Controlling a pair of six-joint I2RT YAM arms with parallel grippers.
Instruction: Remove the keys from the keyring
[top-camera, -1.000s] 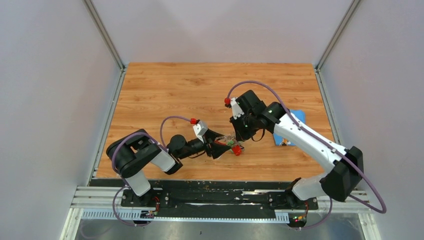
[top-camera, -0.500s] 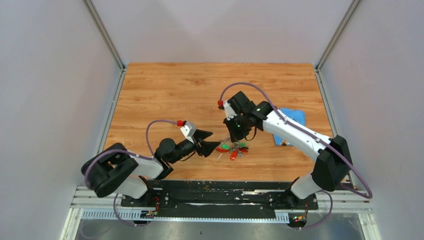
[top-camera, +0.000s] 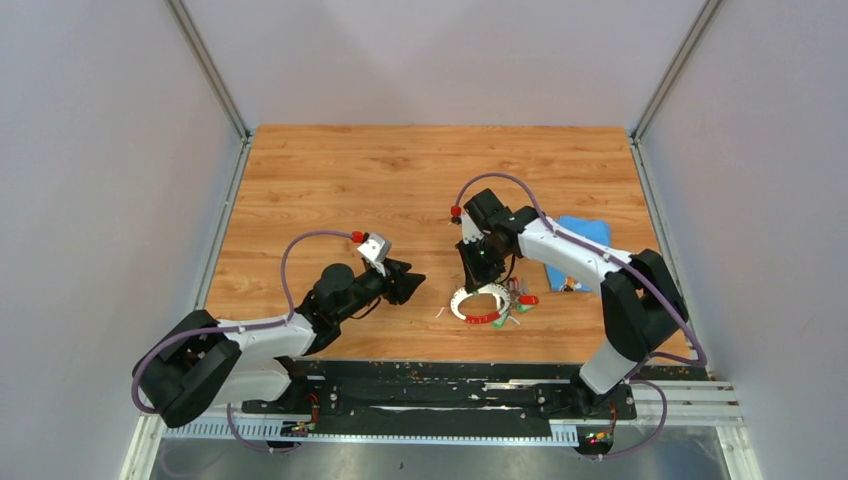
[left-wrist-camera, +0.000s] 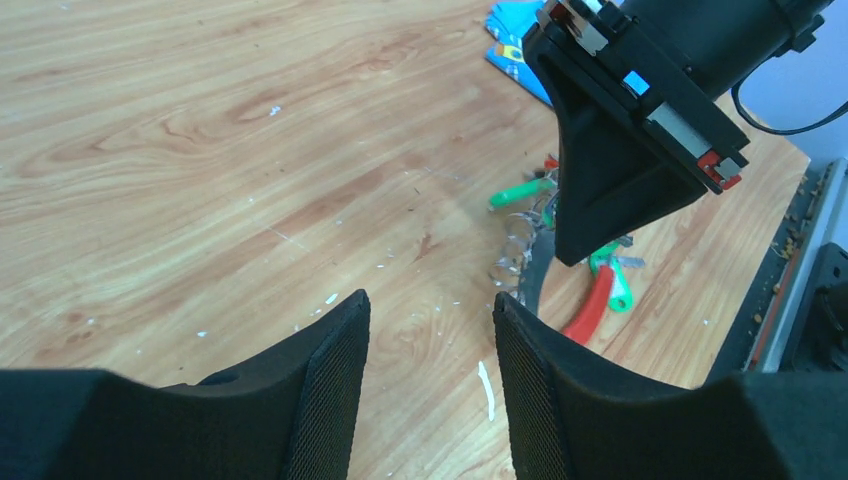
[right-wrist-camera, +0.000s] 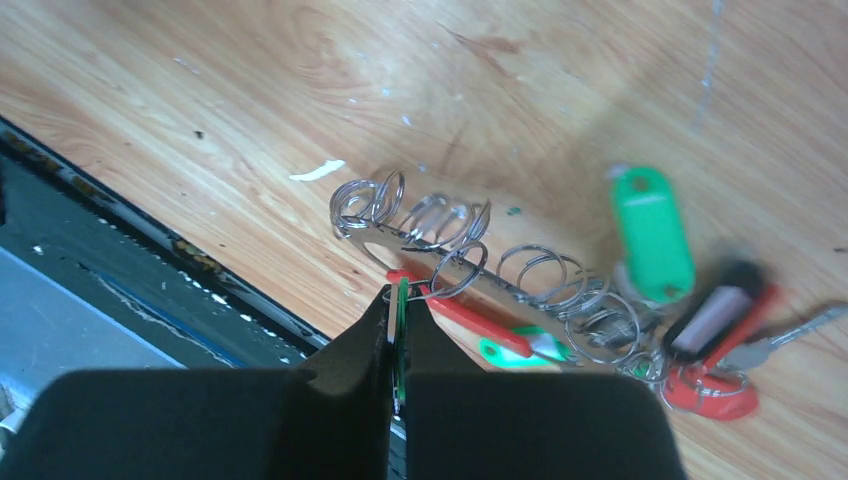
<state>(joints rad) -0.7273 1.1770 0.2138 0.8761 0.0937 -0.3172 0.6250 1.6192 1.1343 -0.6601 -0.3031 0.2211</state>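
Observation:
The keyring (top-camera: 474, 304) is a curved strip hung with several small silver rings (right-wrist-camera: 450, 235) and a red curved piece (right-wrist-camera: 462, 312); it rests on the wooden table. Keys with green (right-wrist-camera: 651, 232) and red (right-wrist-camera: 712, 388) heads fan out to its right, around (top-camera: 521, 298). My right gripper (right-wrist-camera: 398, 292) stands just over the ring's near end (top-camera: 478, 274), shut on a thin green-headed key that still hangs in one small ring. My left gripper (left-wrist-camera: 430, 310) is open and empty, low over bare wood, left of the bunch (top-camera: 406, 285). From the left wrist I see a green key (left-wrist-camera: 520, 192) and the red piece (left-wrist-camera: 590, 312).
A blue cloth (top-camera: 586, 236) lies behind the right forearm, also seen from the left wrist as a blue cloth corner (left-wrist-camera: 515, 30). White flecks (left-wrist-camera: 486, 376) dot the wood. The black rail at the table's near edge (right-wrist-camera: 120, 255) runs close to the keys.
My left arm has pulled back to the left, away from the bunch, and its jaws have narrowed a little. The right gripper has come down, and the keyring now lies spread on the table.

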